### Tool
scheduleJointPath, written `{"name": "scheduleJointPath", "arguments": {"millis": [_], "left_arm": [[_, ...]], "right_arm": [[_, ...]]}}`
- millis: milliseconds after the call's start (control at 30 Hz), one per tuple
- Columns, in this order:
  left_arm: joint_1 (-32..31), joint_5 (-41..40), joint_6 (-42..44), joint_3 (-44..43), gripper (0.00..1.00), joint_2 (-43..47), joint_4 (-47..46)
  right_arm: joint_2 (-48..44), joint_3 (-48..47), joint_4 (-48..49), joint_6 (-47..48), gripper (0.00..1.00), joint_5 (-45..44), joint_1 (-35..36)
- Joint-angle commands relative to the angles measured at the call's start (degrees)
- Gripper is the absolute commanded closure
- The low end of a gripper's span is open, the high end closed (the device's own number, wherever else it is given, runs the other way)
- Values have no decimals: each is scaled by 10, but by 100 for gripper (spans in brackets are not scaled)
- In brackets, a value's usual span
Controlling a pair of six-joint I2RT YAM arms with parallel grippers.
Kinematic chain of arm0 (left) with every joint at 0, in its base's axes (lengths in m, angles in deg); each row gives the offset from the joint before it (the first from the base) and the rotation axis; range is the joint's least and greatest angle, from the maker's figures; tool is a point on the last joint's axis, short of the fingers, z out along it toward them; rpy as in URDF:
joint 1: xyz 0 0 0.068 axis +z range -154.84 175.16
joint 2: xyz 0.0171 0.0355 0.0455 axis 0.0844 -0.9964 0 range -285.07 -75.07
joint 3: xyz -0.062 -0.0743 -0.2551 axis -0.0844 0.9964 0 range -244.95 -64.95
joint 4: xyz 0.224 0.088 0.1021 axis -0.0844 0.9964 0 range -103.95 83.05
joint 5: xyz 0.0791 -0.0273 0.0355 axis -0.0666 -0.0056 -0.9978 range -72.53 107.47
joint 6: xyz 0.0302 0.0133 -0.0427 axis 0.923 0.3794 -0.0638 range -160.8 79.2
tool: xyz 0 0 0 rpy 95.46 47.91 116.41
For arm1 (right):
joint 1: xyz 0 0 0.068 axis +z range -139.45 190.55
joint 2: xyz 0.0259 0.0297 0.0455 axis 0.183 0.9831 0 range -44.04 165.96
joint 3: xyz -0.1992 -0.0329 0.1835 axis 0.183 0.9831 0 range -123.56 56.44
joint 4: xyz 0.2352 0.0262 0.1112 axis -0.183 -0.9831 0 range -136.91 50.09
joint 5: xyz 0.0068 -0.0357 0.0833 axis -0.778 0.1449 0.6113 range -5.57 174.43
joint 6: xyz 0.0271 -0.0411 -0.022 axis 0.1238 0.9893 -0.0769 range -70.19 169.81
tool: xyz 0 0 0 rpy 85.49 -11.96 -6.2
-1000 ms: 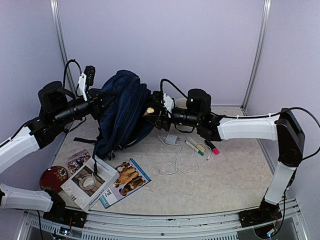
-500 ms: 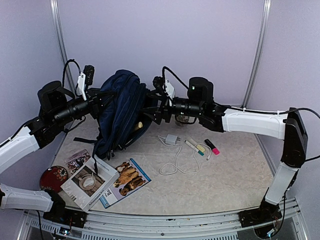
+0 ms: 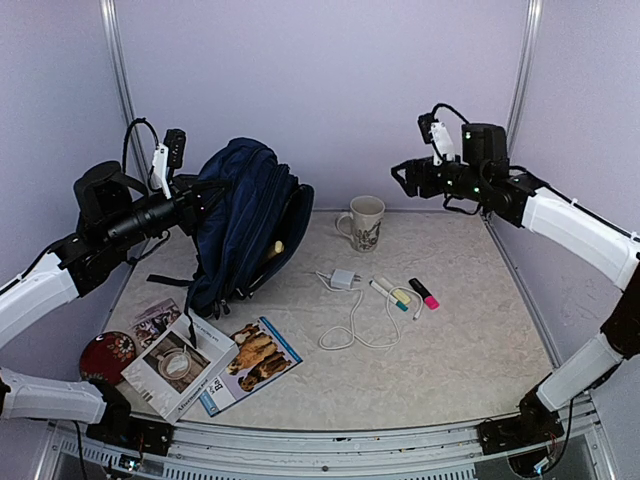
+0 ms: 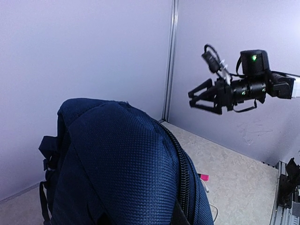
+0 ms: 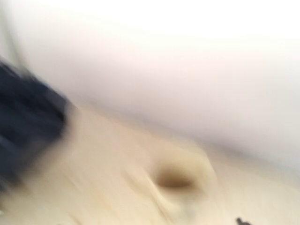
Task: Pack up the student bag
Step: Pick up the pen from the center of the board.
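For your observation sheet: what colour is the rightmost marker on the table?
Pink with a black end; the marker shows best in the top external view.

Table [image 3: 460, 340] — bag [image 3: 245, 225], mug [image 3: 366, 222], charger [image 3: 343, 279], markers [image 3: 400, 296]

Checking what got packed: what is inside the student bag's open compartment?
In the open mouth of the student bag, the top view shows one small tan object near the opening's lower edge. Anything deeper is covered by the bag's walls and shadow, so no other contents can be seen.
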Motion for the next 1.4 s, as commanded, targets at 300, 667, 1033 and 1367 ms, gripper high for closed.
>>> {"name": "scheduleJointPath", "arguments": {"millis": [300, 667, 1033, 1367], "left_arm": [[13, -22, -1, 1, 100, 3, -40], [13, -17, 4, -2, 100, 4, -35], [13, -14, 3, -1, 100, 9, -37], [13, -11, 0, -1, 100, 7, -39]], "right_arm": [[221, 66, -248, -15, 53, -39, -80], [275, 62, -266, -7, 47, -32, -85], [279, 39, -288, -15, 85, -73, -84], [141, 50, -248, -21, 94, -103, -55]]}}
